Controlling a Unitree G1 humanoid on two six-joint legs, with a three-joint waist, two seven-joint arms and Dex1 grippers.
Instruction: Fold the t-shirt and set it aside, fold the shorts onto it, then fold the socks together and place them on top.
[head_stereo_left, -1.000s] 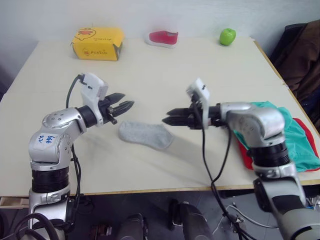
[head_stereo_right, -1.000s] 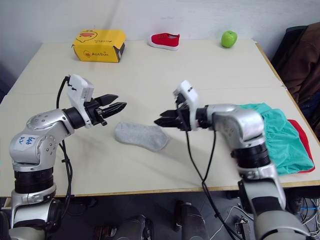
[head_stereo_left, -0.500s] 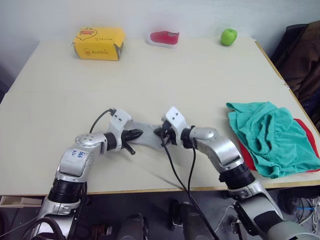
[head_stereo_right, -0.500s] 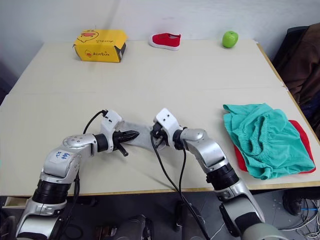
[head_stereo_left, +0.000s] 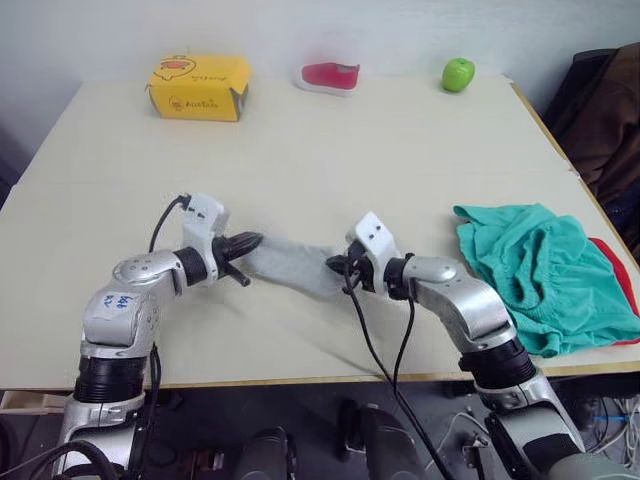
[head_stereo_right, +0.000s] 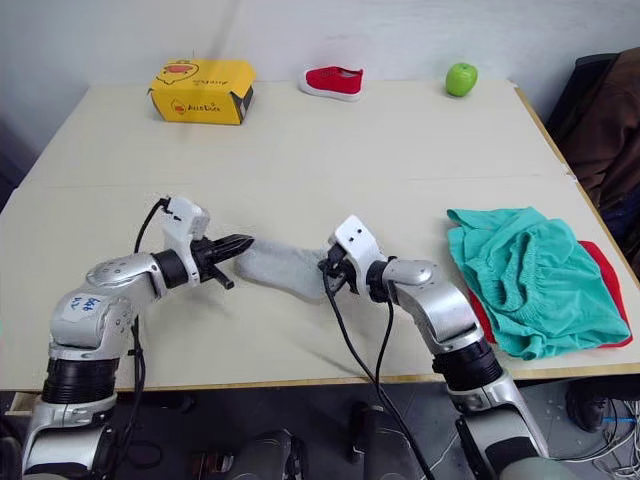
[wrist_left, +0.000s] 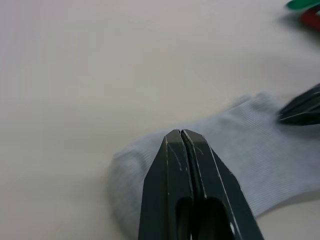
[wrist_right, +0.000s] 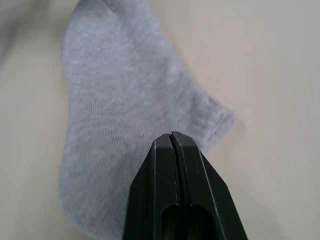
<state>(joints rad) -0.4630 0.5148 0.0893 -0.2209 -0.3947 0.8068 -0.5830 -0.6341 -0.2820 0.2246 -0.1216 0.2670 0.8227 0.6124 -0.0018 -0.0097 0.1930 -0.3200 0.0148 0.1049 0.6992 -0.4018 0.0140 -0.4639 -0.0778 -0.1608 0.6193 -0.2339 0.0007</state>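
You have the socks (head_stereo_right: 285, 270) stretched just above the bench (head_stereo_right: 330, 160), a little toward the near edge and about midway between the left and right edges; they look like one grey shape, so you cannot tell from here if both socks are stacked there. Your left gripper (head_stereo_right: 240, 244) is at the left end of the socks, low over the bench, and its two black fingers are pressed together. In the left wrist view the closed tips (wrist_left: 181, 134) sit over the rounded end of the grey cloth, but you cannot tell if any cloth is pinched between them. Your right gripper (head_stereo_right: 328, 277) is at the opposite, right end of the socks, also with its fingers together; in the right wrist view the tips (wrist_right: 171, 136) lie over the cloth just beside the ribbed opening, and again a real pinch cannot be confirmed. So the socks stretch between your two grippers, one end at each. The shorts (head_stereo_right: 525, 278) lie wrinkled near the right edge of the bench, on top of the t-shirt (head_stereo_right: 608, 300), of which a red strip shows beside and under them. Both are well apart from the right gripper.
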